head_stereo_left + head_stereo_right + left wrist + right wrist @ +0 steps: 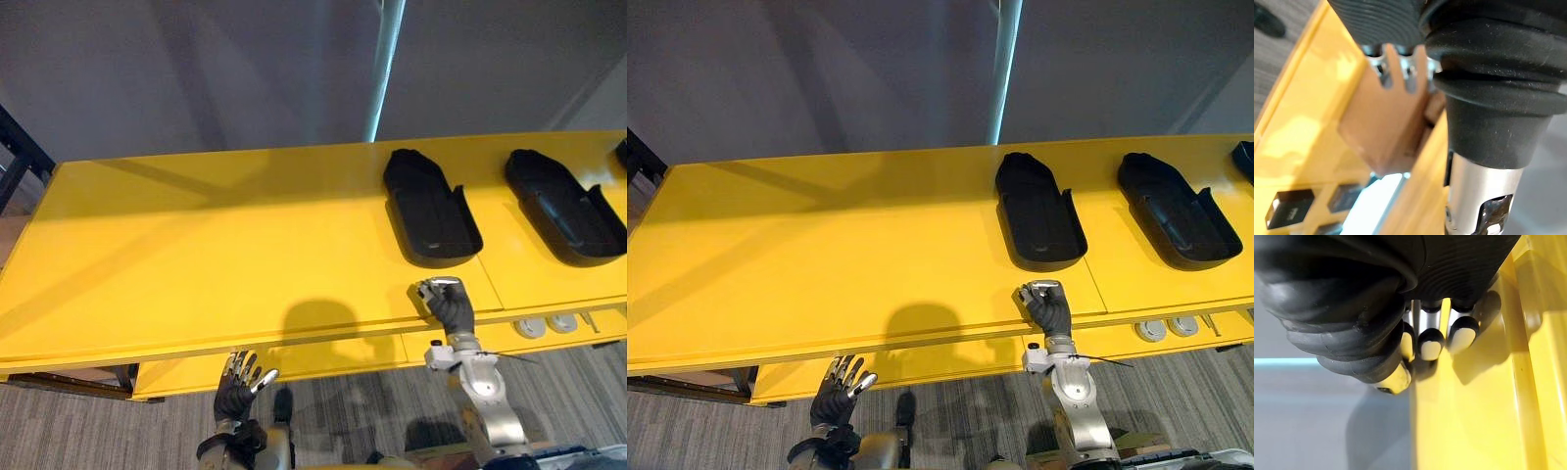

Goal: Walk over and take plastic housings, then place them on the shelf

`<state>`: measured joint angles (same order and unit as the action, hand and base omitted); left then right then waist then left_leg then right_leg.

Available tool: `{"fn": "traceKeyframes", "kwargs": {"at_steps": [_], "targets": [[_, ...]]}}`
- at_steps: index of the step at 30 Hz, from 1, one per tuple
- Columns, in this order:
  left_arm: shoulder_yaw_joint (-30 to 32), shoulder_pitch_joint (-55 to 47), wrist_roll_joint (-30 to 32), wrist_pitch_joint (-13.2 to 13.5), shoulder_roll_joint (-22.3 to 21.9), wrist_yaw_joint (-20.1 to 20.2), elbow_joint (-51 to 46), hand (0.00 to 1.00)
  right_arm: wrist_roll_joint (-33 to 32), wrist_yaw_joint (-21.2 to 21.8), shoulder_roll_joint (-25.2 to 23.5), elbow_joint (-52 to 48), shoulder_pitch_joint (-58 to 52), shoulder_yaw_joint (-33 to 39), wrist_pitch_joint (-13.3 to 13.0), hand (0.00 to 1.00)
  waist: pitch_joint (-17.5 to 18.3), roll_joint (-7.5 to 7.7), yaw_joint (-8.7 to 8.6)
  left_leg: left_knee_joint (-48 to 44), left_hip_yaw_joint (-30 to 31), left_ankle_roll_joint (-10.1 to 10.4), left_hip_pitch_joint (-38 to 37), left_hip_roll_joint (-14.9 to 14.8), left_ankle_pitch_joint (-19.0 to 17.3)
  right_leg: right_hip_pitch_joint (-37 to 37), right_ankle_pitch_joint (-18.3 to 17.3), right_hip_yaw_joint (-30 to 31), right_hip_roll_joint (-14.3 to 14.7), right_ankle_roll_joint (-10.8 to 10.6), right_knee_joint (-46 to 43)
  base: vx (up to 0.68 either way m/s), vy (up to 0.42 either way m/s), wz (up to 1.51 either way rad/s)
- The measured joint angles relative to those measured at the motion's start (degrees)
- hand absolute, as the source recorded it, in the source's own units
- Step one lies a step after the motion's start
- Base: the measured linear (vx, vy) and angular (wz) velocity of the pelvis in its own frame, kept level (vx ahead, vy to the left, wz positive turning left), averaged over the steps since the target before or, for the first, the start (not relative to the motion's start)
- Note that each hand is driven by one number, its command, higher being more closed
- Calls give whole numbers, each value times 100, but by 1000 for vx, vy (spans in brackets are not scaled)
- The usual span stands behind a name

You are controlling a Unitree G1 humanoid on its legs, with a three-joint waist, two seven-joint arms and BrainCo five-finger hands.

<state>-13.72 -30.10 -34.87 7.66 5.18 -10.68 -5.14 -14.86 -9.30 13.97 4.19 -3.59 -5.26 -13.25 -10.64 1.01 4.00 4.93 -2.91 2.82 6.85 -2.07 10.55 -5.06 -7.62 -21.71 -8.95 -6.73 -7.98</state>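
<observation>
Grey carpet floor (pixel 127 421), grey wall (pixel 196 69) w/ pale vertical strip (pixel 384 69), 2 round silver bits (pixel 530 327) lower right.

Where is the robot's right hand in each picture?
Left eye view: right hand at the front edge of the yellow shelf, below a black housing.
Right eye view: same spot.
Right wrist view: close up, curled fingers over yellow.
Left wrist view: left hand instead.
Landmark: the yellow shelf.

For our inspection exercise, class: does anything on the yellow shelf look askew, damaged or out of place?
Nothing stands out. The left black housing and right black housing lie flat on the yellow shelf, apart, slanted alike, undamaged.
</observation>
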Motion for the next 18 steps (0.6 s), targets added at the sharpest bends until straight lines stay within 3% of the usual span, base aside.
{"fn": "traceKeyframes", "kwargs": {"at_steps": [13,18], "targets": [[-34,25,-1,-4,1,-8,1,0,14,-182,200,837,660,290,-61,100,-18,-36,16,1,96,7,-22,36,64,-24,-38,-39,0,54,-96,-6,-3,2],[-61,27,-4,-25,-1,-2,23,0,16,-147,318,1110,917,290,-33,100,-70,-137,30,1,142,8,-93,50,68,-99,-73,-79,-10,52,-138,-19,-5,4]]}}
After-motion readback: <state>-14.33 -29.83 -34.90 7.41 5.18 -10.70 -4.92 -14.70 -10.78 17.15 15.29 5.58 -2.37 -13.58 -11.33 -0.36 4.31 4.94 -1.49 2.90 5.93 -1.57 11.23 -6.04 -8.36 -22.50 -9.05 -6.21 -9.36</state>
